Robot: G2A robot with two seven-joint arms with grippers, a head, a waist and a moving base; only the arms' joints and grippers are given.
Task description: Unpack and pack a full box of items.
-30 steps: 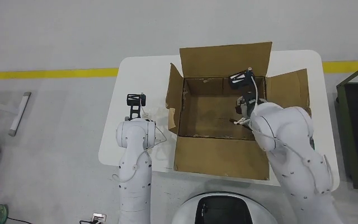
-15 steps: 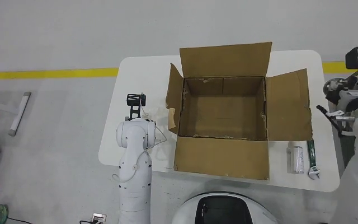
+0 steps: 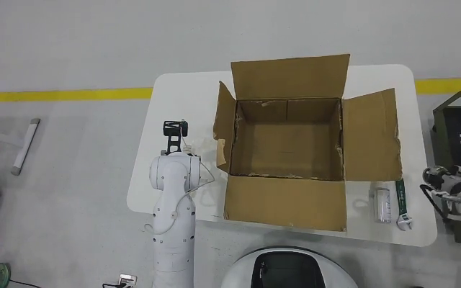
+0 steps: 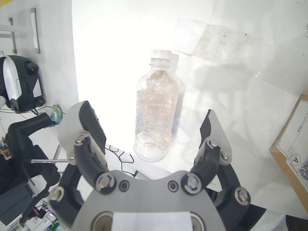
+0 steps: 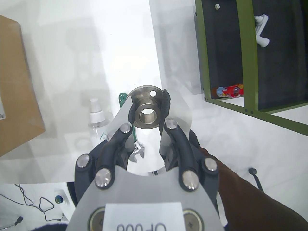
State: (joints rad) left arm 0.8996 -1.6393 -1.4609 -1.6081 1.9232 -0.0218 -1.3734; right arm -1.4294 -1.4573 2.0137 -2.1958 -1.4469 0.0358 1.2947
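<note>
An open cardboard box point(image 3: 288, 155) stands in the middle of the white table point(image 3: 180, 93), its inside bare. My left gripper point(image 3: 175, 129) hangs over the table left of the box. In the left wrist view this gripper point(image 4: 154, 126) is open, and a clear plastic bottle point(image 4: 156, 106) with a white cap lies on the table between its fingers, untouched. My right gripper point(image 5: 148, 105) is shut on a metal flanged bushing point(image 5: 146, 114). It hovers off the table's right edge point(image 3: 441, 180).
A spray bottle point(image 3: 382, 202) point(image 5: 95, 114) and a green-handled wrench point(image 3: 402, 205) point(image 5: 121, 97) lie on the table right of the box. A green shelf unit point(image 5: 231, 49) holding a red bottle point(image 5: 229, 91) stands beyond the table's right edge.
My right arm has lifted out of the box, swung past the table's right edge and then come down toward the near side, with the bushing in its grip. The left arm has stayed still.
</note>
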